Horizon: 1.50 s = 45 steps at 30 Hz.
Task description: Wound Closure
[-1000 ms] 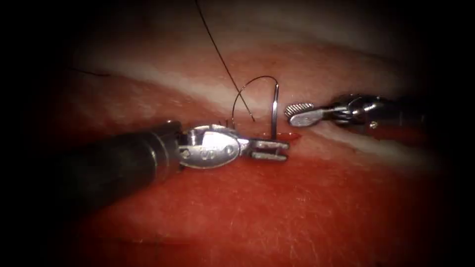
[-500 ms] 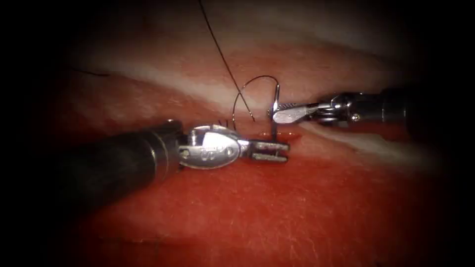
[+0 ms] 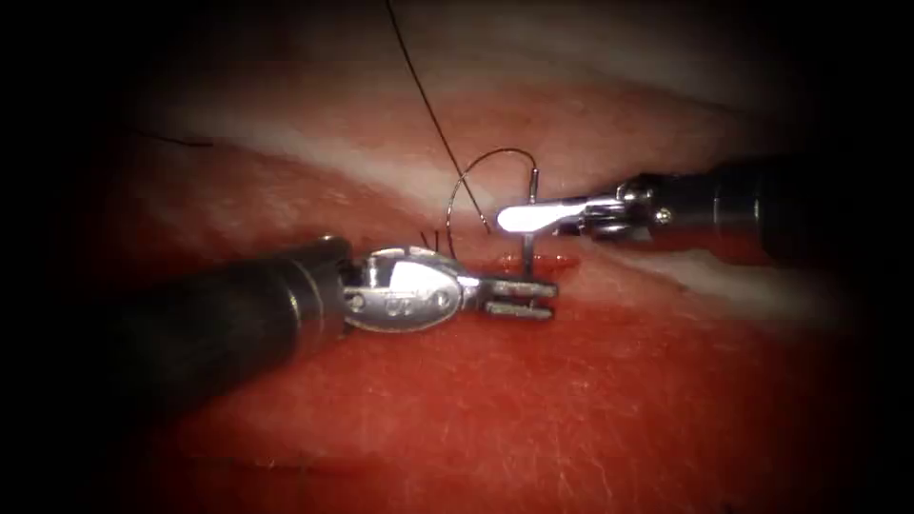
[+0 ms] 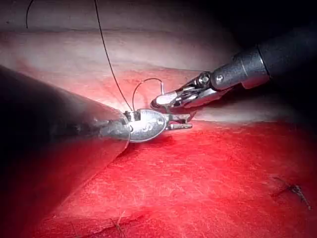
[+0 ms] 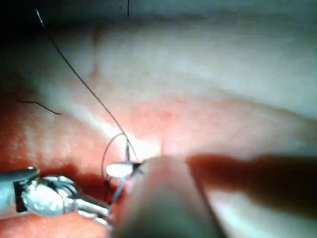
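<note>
Here the left tool is laid across the tissue from the left, its two jaws held slightly apart with the needle's lower part between them. From between its jaws the needle stands upright, its lower end held in them at the cut, where a little red fluid is gathered; its upper end rises free above the left tool's jaws. From that upper end the thread is arched over to the left and down behind the left tool's wrist, and a second strand is run up and away past it. The right tool is brought in from the right and is placed against the needle's exposed shaft above the tissue, its jaws drawn together around it. In the left wrist view the right tool is seen just above the left tool, at the needle.
</note>
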Each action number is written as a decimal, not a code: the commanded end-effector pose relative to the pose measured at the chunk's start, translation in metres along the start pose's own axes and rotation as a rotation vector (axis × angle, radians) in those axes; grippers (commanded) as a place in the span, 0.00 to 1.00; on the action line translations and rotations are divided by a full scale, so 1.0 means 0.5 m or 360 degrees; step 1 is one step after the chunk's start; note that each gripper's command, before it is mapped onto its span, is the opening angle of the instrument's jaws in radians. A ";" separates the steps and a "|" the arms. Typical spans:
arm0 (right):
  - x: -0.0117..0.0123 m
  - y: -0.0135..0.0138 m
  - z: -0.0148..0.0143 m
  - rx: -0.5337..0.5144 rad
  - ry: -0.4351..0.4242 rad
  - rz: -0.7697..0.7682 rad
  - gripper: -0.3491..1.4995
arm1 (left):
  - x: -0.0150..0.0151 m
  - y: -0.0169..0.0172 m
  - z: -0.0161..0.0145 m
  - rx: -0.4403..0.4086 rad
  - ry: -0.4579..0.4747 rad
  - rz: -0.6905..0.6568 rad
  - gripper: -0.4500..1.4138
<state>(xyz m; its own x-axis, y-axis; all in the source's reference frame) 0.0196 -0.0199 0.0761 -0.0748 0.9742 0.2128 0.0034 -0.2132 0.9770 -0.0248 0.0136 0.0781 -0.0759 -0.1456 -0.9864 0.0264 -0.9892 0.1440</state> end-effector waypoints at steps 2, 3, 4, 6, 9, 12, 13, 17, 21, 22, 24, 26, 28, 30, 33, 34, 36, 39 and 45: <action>-0.0004 0.0016 0.0020 -0.0008 -0.0029 -0.0010 0.00 | -0.0011 -0.0004 0.0011 0.0002 0.0001 0.0001 0.00; -0.0004 0.0016 0.0020 -0.0015 -0.0035 0.0000 0.00 | -0.0011 -0.0004 0.0011 0.0004 -0.0003 0.0001 0.00; -0.0004 0.0016 0.0020 -0.0015 -0.0035 0.0000 0.00 | -0.0011 -0.0004 0.0011 0.0004 -0.0003 0.0001 0.00; -0.0003 0.0016 0.0018 -0.0015 -0.0035 0.0001 0.00 | -0.0011 -0.0005 0.0010 0.0009 -0.0011 0.0001 0.00; 0.0001 0.0013 0.0016 -0.0015 -0.0036 -0.0005 0.00 | -0.0008 -0.0010 0.0010 0.0026 -0.0034 -0.0163 0.50; 0.0010 0.0013 0.0014 -0.0014 -0.0037 -0.0057 0.00 | 0.0002 -0.0013 0.0009 0.0043 -0.0081 -0.0422 0.72; 0.0014 0.0015 0.0013 -0.0024 -0.0027 -0.0094 0.00 | 0.0011 -0.0010 0.0008 0.0025 -0.0103 -0.0499 0.77; 0.0027 0.0024 0.0011 -0.0043 0.0004 -0.0207 0.00 | 0.0042 0.0000 0.0001 0.0000 -0.0139 -0.0616 0.87; 0.0039 0.0033 0.0006 -0.0067 0.0052 -0.0349 0.00 | 0.0077 0.0014 -0.0020 -0.0048 -0.0158 -0.0645 0.84; 0.0041 0.0033 0.0005 -0.0063 0.0058 -0.0377 0.00 | 0.0080 0.0015 -0.0026 -0.0054 -0.0160 -0.0646 0.79; 0.0045 0.0030 0.0004 -0.0044 0.0080 -0.0459 0.00 | 0.0082 0.0013 -0.0041 -0.0059 -0.0156 -0.0733 0.43; 0.0050 0.0025 0.0002 -0.0026 0.0104 -0.0531 0.00 | 0.0076 0.0012 -0.0052 -0.0067 -0.0162 -0.0828 0.07; 0.0056 0.0017 0.0000 -0.0012 0.0141 -0.0629 0.00 | 0.0062 0.0010 -0.0059 -0.0097 -0.0200 -0.0959 0.00; 0.0061 0.0008 -0.0005 -0.0004 0.0170 -0.0707 0.00 | 0.0039 0.0005 -0.0063 -0.0110 -0.0239 -0.1043 0.00; 0.0062 -0.0001 -0.0014 0.0002 0.0187 -0.0796 0.00 | -0.0020 -0.0012 -0.0065 -0.0142 -0.0327 -0.1145 0.00; 0.0061 -0.0001 -0.0015 0.0001 0.0185 -0.0815 0.00 | -0.0036 -0.0016 -0.0065 -0.0150 -0.0351 -0.1162 0.00; 0.0058 -0.0001 -0.0018 0.0005 0.0190 -0.0864 0.00 | -0.0073 -0.0023 -0.0066 -0.0167 -0.0428 -0.1192 0.00; 0.0056 -0.0001 -0.0025 0.0003 0.0188 -0.0949 0.00 | -0.0136 -0.0027 -0.0071 -0.0159 -0.0573 -0.1185 0.00; 0.0053 -0.0003 -0.0022 0.0010 0.0208 -0.1025 0.00 | -0.0195 -0.0022 -0.0063 -0.0165 -0.0708 -0.1166 0.00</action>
<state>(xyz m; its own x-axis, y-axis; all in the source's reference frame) 0.0174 -0.0173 0.0760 -0.1839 0.8896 -0.4180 -0.0800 0.4103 0.9084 -0.0206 0.0159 0.0870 -0.5018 0.5152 -0.6948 -0.0987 -0.8321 -0.5457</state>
